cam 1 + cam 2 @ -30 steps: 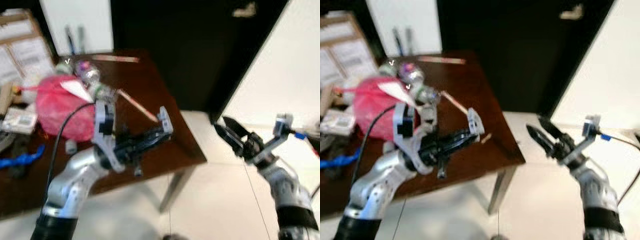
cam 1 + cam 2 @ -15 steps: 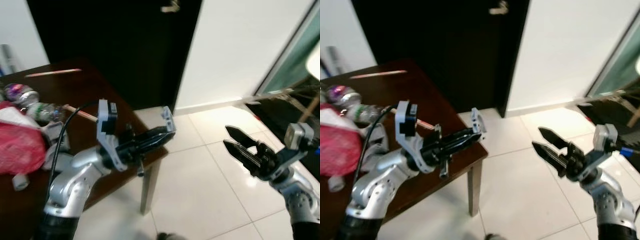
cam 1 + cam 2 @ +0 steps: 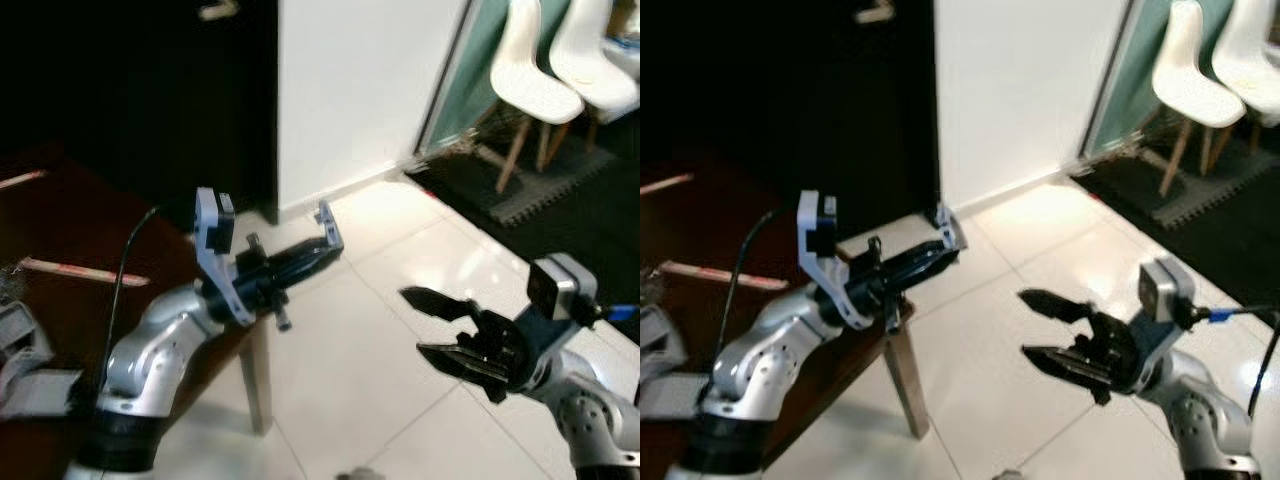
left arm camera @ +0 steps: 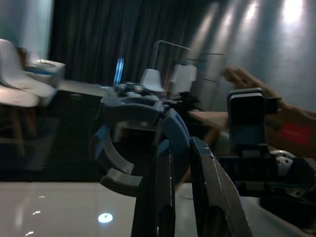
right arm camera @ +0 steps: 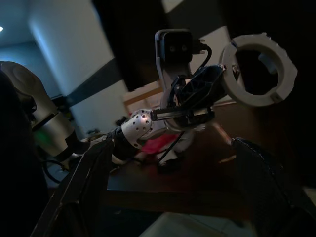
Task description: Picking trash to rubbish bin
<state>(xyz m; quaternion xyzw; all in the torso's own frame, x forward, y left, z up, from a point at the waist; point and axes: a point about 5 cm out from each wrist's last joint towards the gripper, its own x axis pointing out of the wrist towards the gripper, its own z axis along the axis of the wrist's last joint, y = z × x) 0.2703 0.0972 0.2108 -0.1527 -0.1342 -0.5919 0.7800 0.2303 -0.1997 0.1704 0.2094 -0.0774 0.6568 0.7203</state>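
Two grippers: left (image 3: 318,247) pinches ring (image 5: 258,70), ring-shape plain from right wrist; right (image 3: 428,322) agape

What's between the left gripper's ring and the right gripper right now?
Bare white floor tiles, as the left eye view shows. The left gripper holds the grey ring beyond the table edge; the right gripper hangs open.

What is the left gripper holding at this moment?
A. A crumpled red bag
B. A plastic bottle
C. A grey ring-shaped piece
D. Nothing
C: the left gripper has its fingers shut on a grey ring-shaped piece, and the right wrist view shows it as an open ring at the fingertips.
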